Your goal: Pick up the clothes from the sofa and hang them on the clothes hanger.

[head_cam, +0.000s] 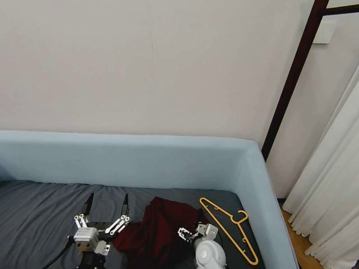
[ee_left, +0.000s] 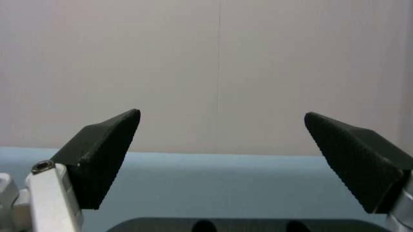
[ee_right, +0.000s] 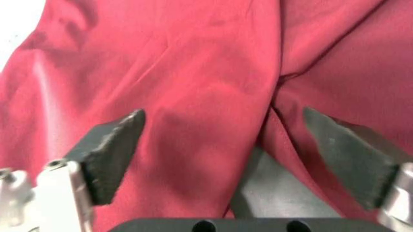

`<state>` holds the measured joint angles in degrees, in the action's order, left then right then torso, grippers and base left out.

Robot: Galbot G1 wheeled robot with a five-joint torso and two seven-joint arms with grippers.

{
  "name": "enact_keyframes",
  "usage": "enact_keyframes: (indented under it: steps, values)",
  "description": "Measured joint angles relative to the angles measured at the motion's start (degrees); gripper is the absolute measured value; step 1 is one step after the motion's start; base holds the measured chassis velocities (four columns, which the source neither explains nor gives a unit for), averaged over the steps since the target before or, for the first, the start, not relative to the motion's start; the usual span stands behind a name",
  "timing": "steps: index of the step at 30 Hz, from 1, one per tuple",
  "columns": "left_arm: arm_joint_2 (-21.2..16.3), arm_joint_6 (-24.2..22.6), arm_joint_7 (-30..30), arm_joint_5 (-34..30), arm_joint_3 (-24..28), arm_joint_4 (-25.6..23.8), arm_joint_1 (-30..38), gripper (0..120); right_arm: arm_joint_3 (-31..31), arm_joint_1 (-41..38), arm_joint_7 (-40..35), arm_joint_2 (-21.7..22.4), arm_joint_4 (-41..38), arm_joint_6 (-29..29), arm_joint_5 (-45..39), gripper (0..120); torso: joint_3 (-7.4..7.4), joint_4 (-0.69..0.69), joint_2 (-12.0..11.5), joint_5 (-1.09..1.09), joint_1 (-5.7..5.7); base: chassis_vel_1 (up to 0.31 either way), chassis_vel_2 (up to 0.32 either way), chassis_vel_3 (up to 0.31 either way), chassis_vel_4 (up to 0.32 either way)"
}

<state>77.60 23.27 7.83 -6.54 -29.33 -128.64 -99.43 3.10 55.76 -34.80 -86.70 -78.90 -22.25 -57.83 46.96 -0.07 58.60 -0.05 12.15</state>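
Head view: a dark red garment [head_cam: 160,227] lies crumpled on the sofa [head_cam: 140,159]. The left gripper [head_cam: 109,203] hovers just left of it, jaws spread. The right gripper [head_cam: 189,232] is at its right edge, jaws spread. An orange hanger [head_cam: 221,209] lies just right of it.

Head cam: high, fwd & down at sofa [head_cam: 140,162] back edge, wall [head_cam: 140,67]. L wrist cam: level, faces same sofa back + wall. R wrist cam: close over red garment [ee_right: 193,96], shared w/ head.
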Motion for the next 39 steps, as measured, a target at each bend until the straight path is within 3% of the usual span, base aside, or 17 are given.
enact_keyframes:
  steps: [11,25,34,39]
  values:
    - [0.4,0.5,0.0,0.2,0.1,0.1,0.1,100,0.0,0.7,0.8,-1.4,1.9,0.8,2.5,47,0.0,0.0,0.0,0.0,0.0,0.0,0.0,0.0,0.0]
    - [-0.7,0.6,1.1,0.0,0.2,1.8,1.1,100,0.0,1.3,2.3,-1.7,1.3,4.8,4.0,0,0.0,0.0,0.0,0.0,0.0,0.0,0.0,0.0,0.0]
    - [-1.2,1.3,1.3,-0.2,0.4,2.6,1.2,100,-2.6,2.5,4.1,-0.7,-4.0,13.4,5.2,0,0.0,0.0,0.0,0.0,0.0,0.0,0.0,0.0,0.0]
    - [-1.3,1.7,1.4,-0.2,0.1,3.0,1.1,100,-7.0,1.2,6.9,3.8,-11.8,21.3,5.2,0,0.0,0.0,0.0,0.01,0.0,0.0,0.0,0.0,0.0]
